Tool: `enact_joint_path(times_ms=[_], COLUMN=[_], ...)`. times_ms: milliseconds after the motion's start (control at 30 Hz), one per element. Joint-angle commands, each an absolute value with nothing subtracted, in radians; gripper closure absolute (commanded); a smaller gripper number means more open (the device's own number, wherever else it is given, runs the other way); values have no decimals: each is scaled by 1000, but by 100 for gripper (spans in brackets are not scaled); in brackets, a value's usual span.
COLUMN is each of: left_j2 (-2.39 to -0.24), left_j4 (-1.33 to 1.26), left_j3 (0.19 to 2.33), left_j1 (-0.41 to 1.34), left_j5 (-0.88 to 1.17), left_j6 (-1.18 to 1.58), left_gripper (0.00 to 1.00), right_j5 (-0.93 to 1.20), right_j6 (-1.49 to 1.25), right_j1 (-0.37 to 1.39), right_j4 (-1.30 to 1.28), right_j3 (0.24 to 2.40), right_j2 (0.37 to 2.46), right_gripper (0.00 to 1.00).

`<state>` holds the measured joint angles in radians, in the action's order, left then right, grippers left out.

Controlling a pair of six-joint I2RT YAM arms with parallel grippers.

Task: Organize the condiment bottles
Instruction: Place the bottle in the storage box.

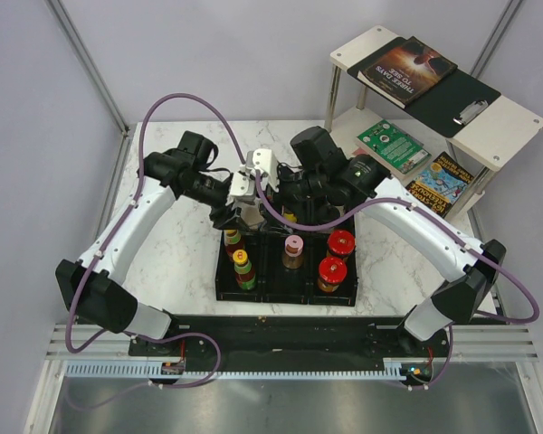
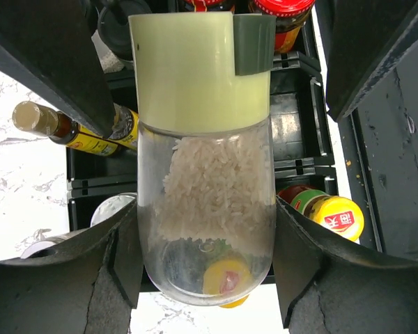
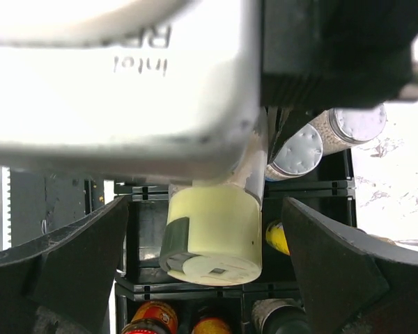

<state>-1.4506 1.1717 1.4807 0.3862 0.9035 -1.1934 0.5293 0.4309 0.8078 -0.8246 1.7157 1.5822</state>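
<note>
Left gripper (image 2: 205,233) is clamped on the pale-capped jar (image 2: 203,174) of white grains, its fingers (image 2: 118,264) pressed to the glass low on the body, near the base. Our right gripper (image 3: 209,250) stands wide apart, one finger to each side of the jar's cap, touching nothing that we can see.

We take the black tray (image 1: 285,297) as our mark. The red-capped jars (image 1: 333,262) sit in its near right slots and the small sauce bottles (image 1: 243,268) in its near left. The held jar hangs over its far left part, in no slot.

We judge this a hand-over or regrasp at the cap. To do it well, we should centre the right fingers on the cap and close them squarely. The left should let go only once that grip holds, since glass is slick.

The jar is not upright. Its long axis runs along the left fingers, base toward the left wrist, cap pointing away toward the right gripper. It likely needs turning cap-up before it goes into a slot.
</note>
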Motion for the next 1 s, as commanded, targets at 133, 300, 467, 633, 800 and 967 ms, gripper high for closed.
enact_joint_path(times_ms=[133, 300, 467, 633, 800, 967], left_j2=[-1422, -1410, -1396, -1381, -1371, -1365], left_j4=[1143, 1143, 1137, 1134, 1132, 1132], left_j3=[1511, 1488, 1476, 1479, 1474, 1474], left_j1=[403, 403, 403, 403, 403, 403], left_j5=[919, 914, 934, 950, 954, 959], left_j6=[-1144, -1161, -1166, -1163, -1163, -1164], left_gripper=[98, 98, 98, 98, 98, 98], right_j5=[592, 681, 715, 726, 732, 730], right_j6=[469, 515, 543, 546, 546, 546], right_j1=[813, 813, 811, 804, 801, 799], right_j4=[-825, -870, -888, -891, -893, -891], right_j3=[1750, 1735, 1735, 1735, 1735, 1732], right_j2=[1583, 1572, 1565, 1575, 1585, 1585], right_gripper=[12, 20, 26, 39, 46, 43])
